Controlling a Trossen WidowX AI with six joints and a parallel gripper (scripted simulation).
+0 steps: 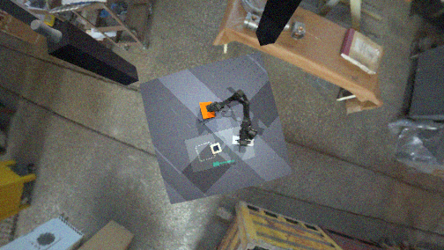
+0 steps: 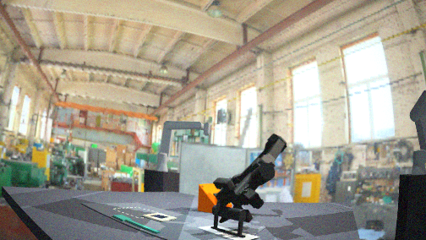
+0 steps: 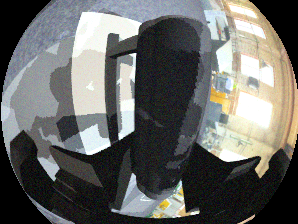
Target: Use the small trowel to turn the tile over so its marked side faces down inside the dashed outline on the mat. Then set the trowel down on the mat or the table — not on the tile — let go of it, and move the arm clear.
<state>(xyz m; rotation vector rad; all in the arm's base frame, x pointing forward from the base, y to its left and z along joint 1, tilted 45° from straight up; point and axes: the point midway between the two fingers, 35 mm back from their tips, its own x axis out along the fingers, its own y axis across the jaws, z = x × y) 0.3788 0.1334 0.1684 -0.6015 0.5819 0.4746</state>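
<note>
The tile is a small white square with a dark mark facing up. It lies on the mat, just right of the dashed outline and touching its edge. The small dark trowel is at the white plate to the right of the tile, between my fingers. My gripper is low over the white plate, just right of the tile. Its fingers are partly apart and are around the trowel's handle. The wrist view shows mostly the trowel's thick dark handle.
An orange wedge block stands on the grey table right by my arm's base. My gripper is over a white plate to the right of the tile. The table edges drop off on all sides.
</note>
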